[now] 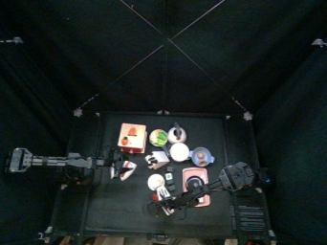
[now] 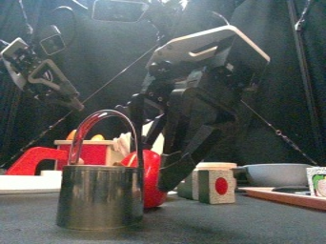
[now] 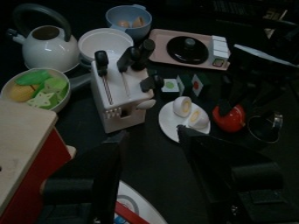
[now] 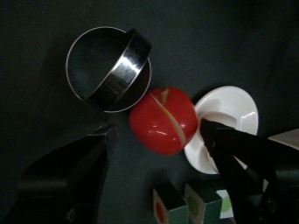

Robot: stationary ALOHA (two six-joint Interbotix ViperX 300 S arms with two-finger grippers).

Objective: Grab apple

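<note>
Low in the front frame, closest to the lens, a small metal pail with a looped handle stands on the tabletop; the apple sits just behind it to the right, half hidden. Beyond the apple the right tool hangs down from above, its black fingers spread wide with nothing between them. In the right wrist frame the apple lies at the centre, directly ahead of the right tool, between and just past the two released jaws, with the pail to the upper left and a white dish touching it on the right. It is an oval leaning toward the upper right. The right arm is plainly nearer; the likely move is a short advance so the jaws straddle the fruit. The left tool, seen in its own wrist frame, stands apart and empty, well back, with the apple far off at middle right
</note>
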